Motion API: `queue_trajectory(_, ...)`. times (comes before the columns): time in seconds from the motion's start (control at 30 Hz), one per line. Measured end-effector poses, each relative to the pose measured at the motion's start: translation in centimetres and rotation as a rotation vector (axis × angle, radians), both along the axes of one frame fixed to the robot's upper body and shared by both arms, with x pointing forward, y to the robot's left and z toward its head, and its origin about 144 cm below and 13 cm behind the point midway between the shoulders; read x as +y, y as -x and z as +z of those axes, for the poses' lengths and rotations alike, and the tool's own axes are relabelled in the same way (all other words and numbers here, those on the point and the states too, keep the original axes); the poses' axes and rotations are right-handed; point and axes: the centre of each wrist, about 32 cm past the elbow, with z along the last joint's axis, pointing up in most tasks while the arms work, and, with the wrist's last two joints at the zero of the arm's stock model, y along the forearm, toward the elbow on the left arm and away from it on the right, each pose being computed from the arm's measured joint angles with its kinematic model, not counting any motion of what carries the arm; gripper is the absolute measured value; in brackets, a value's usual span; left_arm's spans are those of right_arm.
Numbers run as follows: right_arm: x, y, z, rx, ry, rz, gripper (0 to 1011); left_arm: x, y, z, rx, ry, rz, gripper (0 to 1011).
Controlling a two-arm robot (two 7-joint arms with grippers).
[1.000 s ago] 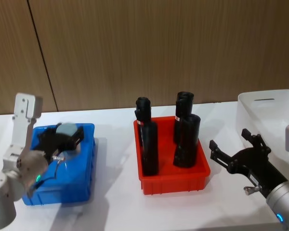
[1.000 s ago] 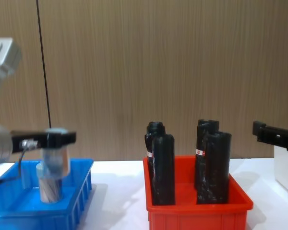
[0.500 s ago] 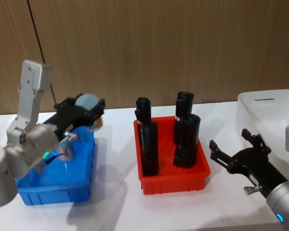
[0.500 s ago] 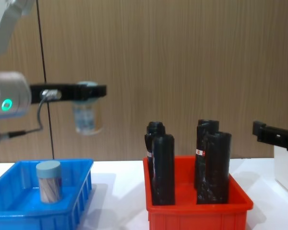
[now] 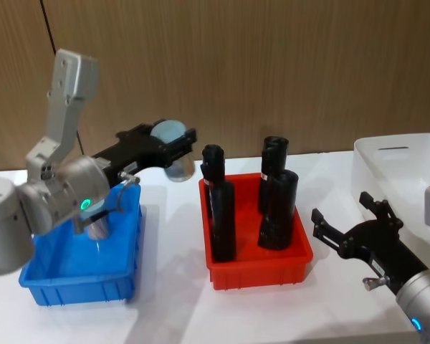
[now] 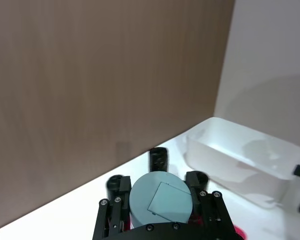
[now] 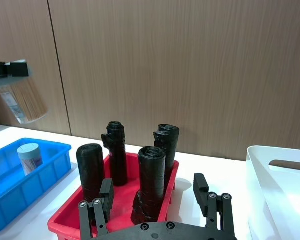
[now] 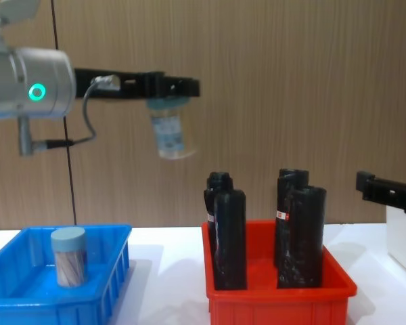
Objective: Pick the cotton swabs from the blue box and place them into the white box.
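My left gripper (image 5: 175, 143) is shut on a cotton swabs jar (image 5: 170, 132), a clear jar with a grey-blue lid. It hangs slightly tilted in the air (image 8: 169, 134) between the blue box (image 5: 79, 287) and the red bin, well above the table. In the left wrist view the lid (image 6: 160, 200) sits between the fingers. A second cotton swabs jar (image 8: 69, 256) stands upright in the blue box (image 8: 27, 308). The white box (image 5: 401, 168) is at the far right. My right gripper (image 5: 342, 208) is open and holds nothing, low between the red bin and the white box.
A red bin (image 5: 261, 271) in the middle holds several tall black cylinders (image 5: 278, 209), which stand higher than its rim. A wooden wall closes off the back. The white table surface runs between the boxes.
My left gripper has lifted the jar out of the blue box and carried it up and to the right, toward the red bin. The right arm has not moved.
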Motion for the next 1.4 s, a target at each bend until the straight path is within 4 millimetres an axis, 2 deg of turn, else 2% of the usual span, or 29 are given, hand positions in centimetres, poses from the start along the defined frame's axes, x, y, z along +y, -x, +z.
queue_trajectory(0.67, 0.0, 0.0, 0.0, 0.0, 0.0, 0.0, 1002, -3.0, -2.4, 3.9, 0.137, 0.02, -0.203, 673)
queue_trajectory(1.1, 0.0, -0.1, 0.2, 0.0, 0.01, 0.005, 1002, -4.0, -3.2, 5.0, 0.167, 0.007, -0.253, 673)
queue_trajectory(1.4, 0.0, -0.8, 1.7, 0.009, 0.08, 0.043, 1002, -4.3, -3.5, 5.4, 0.175, 0.003, -0.268, 673)
